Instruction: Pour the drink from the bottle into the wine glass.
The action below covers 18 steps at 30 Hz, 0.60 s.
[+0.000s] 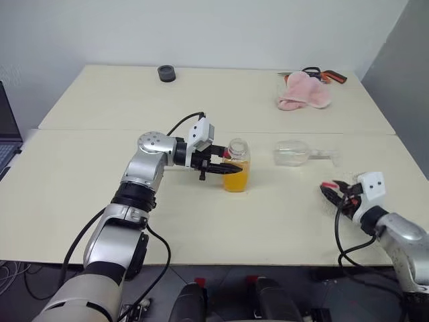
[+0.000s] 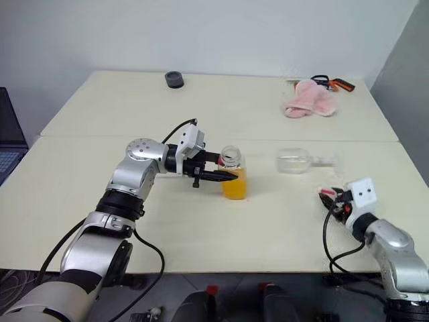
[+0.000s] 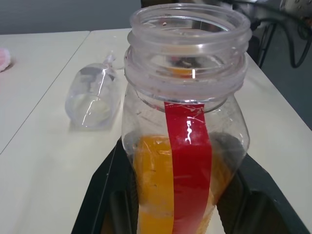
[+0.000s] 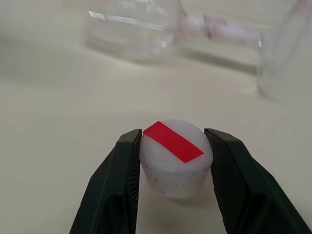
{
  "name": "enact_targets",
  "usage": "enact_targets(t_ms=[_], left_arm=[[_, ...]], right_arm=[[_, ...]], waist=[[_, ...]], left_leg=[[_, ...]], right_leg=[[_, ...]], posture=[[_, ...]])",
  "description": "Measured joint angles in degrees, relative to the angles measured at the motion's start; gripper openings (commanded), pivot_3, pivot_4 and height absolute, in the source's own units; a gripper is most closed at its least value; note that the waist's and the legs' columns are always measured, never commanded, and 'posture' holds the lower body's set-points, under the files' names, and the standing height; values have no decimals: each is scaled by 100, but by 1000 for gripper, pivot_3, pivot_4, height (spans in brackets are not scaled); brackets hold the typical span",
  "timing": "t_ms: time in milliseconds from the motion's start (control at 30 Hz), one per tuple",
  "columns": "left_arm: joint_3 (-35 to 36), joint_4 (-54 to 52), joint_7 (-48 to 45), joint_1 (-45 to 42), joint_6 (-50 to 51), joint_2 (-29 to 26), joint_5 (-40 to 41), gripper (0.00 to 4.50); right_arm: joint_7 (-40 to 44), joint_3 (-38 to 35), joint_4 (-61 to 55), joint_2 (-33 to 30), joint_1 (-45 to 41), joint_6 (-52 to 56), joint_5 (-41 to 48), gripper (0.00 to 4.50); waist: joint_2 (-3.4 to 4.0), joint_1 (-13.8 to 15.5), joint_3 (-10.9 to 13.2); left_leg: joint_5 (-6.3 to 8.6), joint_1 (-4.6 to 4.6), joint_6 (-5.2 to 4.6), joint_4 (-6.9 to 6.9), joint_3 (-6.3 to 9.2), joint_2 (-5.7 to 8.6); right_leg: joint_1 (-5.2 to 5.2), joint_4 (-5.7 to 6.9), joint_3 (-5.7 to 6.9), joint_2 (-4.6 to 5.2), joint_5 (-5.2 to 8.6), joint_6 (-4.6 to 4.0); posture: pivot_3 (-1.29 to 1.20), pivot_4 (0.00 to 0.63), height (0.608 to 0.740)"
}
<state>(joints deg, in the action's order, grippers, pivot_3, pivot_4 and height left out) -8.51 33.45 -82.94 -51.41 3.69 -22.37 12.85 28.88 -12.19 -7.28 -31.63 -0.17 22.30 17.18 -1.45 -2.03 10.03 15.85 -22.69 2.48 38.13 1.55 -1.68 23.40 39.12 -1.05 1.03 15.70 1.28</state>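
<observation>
Bottle stands upright mid-worktop, uncapped, about half full of drink; I have the left gripper clamped on its body to steady it. Right gripper pinches the cap, carried aside low at the right. Wine glass lies on its side to the right of the bottle, so I'd say it needs righting before pouring.

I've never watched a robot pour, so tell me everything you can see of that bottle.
The bottle is small, squarish, clear plastic, with a vertical red stripe down one side. It stands upright on the table, roughly half full of orange drink. Its wide threaded mouth is open; the cap is off. The left gripper clamps its body between black jaws.
</observation>
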Motion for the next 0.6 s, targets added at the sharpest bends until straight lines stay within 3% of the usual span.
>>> enact_targets(t_ms=[267,600], left_arm=[[1,-3,20,1,2,-10,1,1633],[55,-20,213,108,41,-108,2,1633]], right_arm=[[126,-21,186,103,45,-134,63,4487],[766,-401,-663,-513,355,453,733,4500]], waist=[[0,37,0],[2,16,-1]], left_leg=[[0,-3,0,2,2,1],[0,0,0,1,5,0]], right_leg=[[-1,-1,3,2,0,0],[-3,-1,3,0,0,0]], posture=[[0,150,740],[0,150,740]])
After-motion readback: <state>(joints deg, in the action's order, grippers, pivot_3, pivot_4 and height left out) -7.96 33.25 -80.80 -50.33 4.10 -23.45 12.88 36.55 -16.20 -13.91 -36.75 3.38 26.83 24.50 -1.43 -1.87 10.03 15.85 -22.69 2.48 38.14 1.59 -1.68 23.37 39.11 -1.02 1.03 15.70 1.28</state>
